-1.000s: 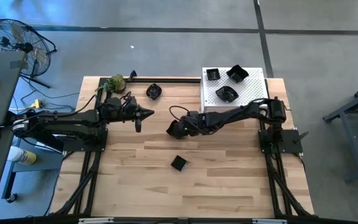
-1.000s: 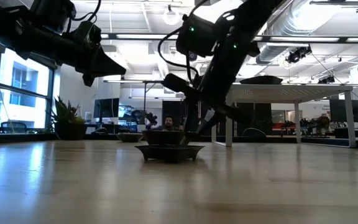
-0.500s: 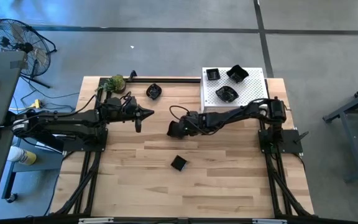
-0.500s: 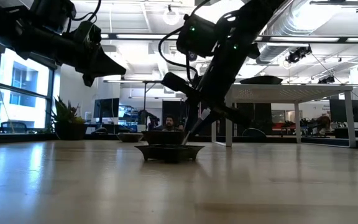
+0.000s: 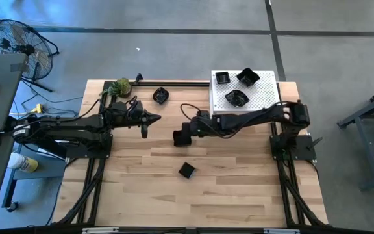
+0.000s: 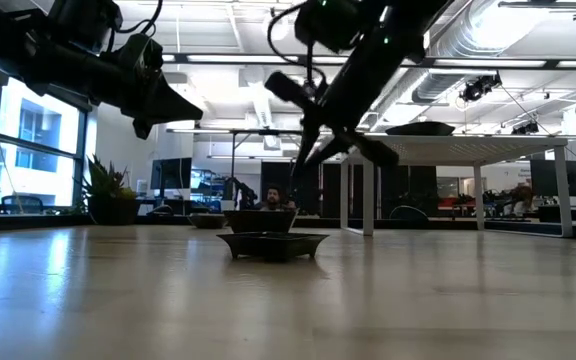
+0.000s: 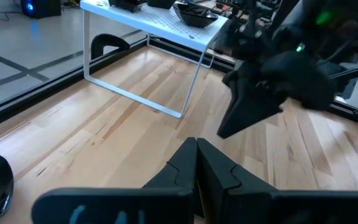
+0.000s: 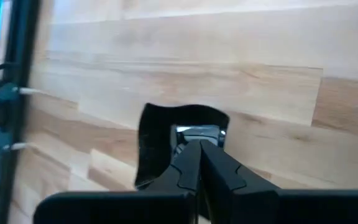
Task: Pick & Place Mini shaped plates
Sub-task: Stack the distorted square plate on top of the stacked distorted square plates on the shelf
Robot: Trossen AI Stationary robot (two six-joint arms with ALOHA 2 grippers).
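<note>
My right gripper is shut and empty above a small black square-ish plate on the middle of the table; it also shows in the right wrist view and in the low view. My left gripper is shut and empty, hanging above the table's left half. One black plate rests on its base on the wood nearer the front, and another plate sits near the far edge. Three more plates sit on the white stand. My right gripper holds nothing between its two fingers. The fingers come from the table's right side, slanting down. The plate stands flat on the table.
A white perforated stand on thin legs rises at the far right. A green leafy ball lies at the far left corner, and a black bar runs along the far edge. The near half of the table is bare wood around the one plate.
My right gripper has gone up from the plate, which stays on the table. My left gripper has kept still.
</note>
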